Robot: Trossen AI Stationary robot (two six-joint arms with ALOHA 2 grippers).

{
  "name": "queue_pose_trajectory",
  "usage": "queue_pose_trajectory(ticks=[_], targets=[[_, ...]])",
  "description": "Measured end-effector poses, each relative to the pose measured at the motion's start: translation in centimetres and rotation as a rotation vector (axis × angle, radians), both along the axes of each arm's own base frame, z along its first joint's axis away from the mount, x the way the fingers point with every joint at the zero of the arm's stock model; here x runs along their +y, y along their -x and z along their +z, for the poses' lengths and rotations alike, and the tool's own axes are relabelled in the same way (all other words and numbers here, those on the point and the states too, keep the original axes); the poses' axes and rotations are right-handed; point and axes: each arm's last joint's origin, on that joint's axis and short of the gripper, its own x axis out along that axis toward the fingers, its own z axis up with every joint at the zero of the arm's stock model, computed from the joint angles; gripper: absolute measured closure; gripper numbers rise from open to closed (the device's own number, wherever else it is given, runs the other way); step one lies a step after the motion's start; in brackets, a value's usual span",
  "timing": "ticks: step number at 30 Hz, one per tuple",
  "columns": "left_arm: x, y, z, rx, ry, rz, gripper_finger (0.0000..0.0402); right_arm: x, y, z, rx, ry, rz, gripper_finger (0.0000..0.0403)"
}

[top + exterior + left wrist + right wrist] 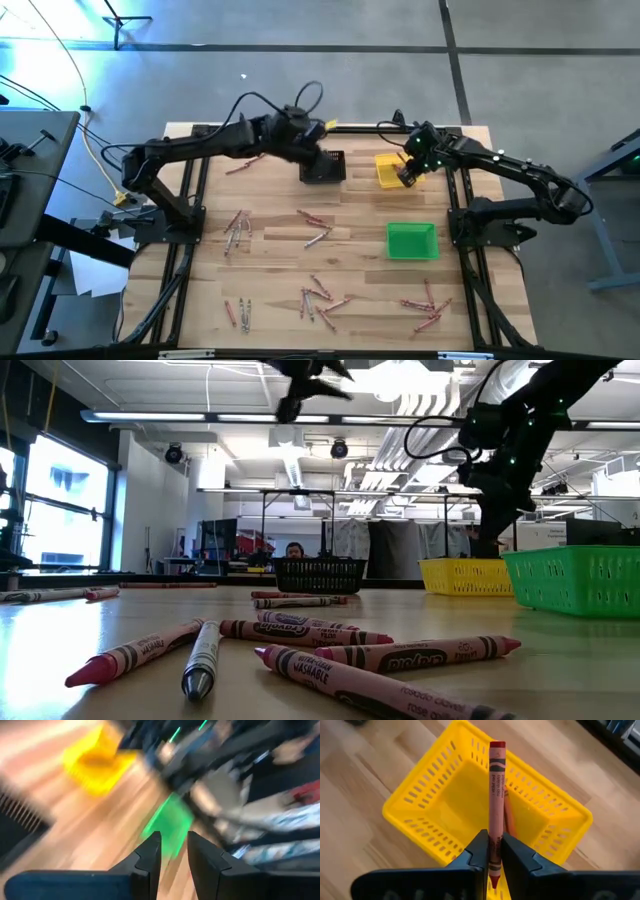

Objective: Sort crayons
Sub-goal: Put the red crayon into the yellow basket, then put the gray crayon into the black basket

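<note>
A reddish-pink crayon (496, 795) sits between the fingers of my right gripper (494, 857), which hangs over the yellow bin (388, 170) at the table's far right. An orange crayon (509, 820) lies inside that bin. My left gripper (174, 852) is open and empty, up in the air over the black bin (323, 166). Several loose crayons lie flat on the wood in groups (237, 228), (318, 298), (428, 308). My right gripper pinches the crayon between its two fingers close to its pointed end (493, 847). The fingers slant down from above. The crayon runs along them and sticks out ahead, its flat end (497, 745) over the bin's far rim. Whether it touches the bin I cannot tell.
A green bin (412, 241) stands on the right, nearer than the yellow one. More crayons lie by the far left (245, 163) and mid-table (315, 225). The arm frames' dark rails (180, 260), (470, 270) run along both sides of the table.
</note>
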Motion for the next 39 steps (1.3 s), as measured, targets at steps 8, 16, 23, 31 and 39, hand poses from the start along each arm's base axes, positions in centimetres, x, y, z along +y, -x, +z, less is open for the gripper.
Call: queue_pose_trajectory(ticks=[8,16,23,31,39], targets=[[-2.2,3.9,-2.8,0.521,0.024,0.051,0.0321,-0.3,-0.3,0.3,-0.041,0.03,-0.009,0.0326],[-5.4,5.4,-5.0,0.768,-0.086,-0.066,0.0321,0.1,-1.0,0.5,-0.241,-0.19,-0.096,0.029],[-7.3,5.8,-8.9,0.842,-0.162,-0.22,0.0321,2.0,-3.2,1.2,-0.427,-0.384,-0.005,0.0289],[-7.8,3.7,-12.9,0.589,-0.327,-0.372,0.0321,6.6,-5.4,3.9,-0.609,-0.439,0.056,0.0289],[-8.1,1.0,-16.5,0.525,-0.378,-0.401,0.0321,12.2,-4.6,7.2,-0.794,-0.423,0.015,0.0289]])
